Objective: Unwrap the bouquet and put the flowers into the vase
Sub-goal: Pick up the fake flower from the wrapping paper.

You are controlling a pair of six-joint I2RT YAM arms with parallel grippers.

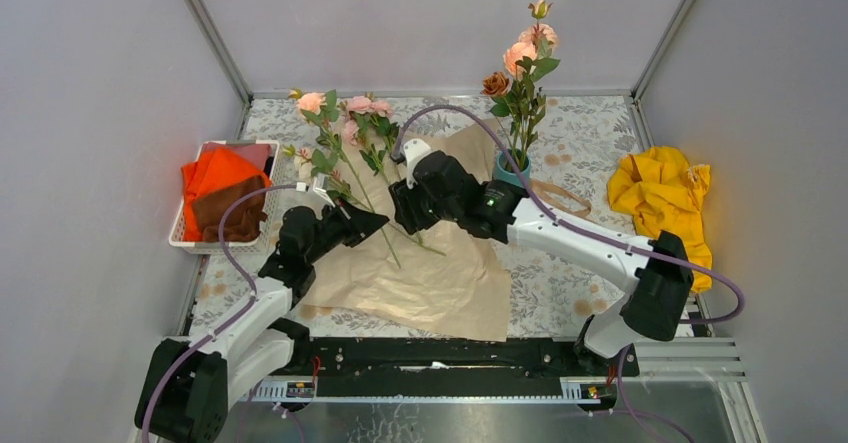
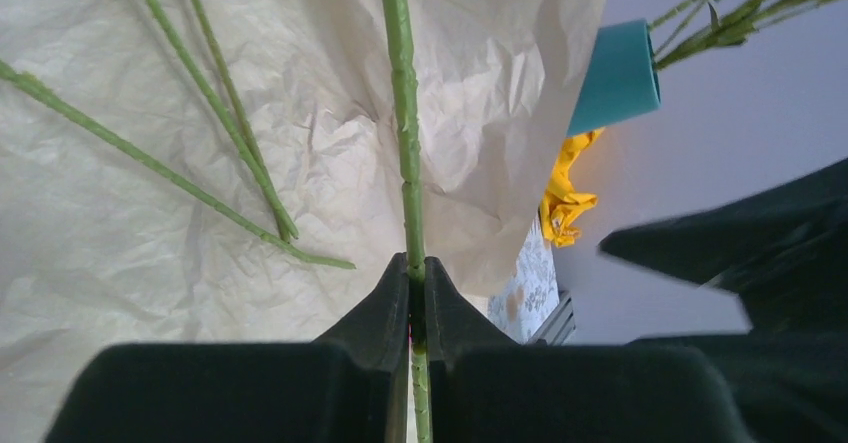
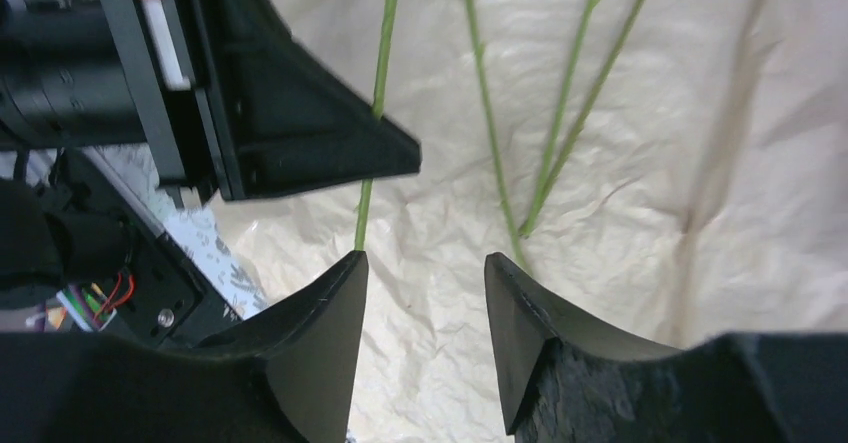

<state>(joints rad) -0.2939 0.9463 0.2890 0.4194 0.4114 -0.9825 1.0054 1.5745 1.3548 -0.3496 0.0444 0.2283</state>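
Left claw is clenched on one green rose stem over the left part of the spread kraft paper. Right claw is released, jaws apart over the same paper with nothing between them, and that stem's cut end sits just beside one fingertip. Teal vase stands upright at the paper's far right corner with several roses already in it; loose roses lie on the paper's far left part, blooms past its far edge.
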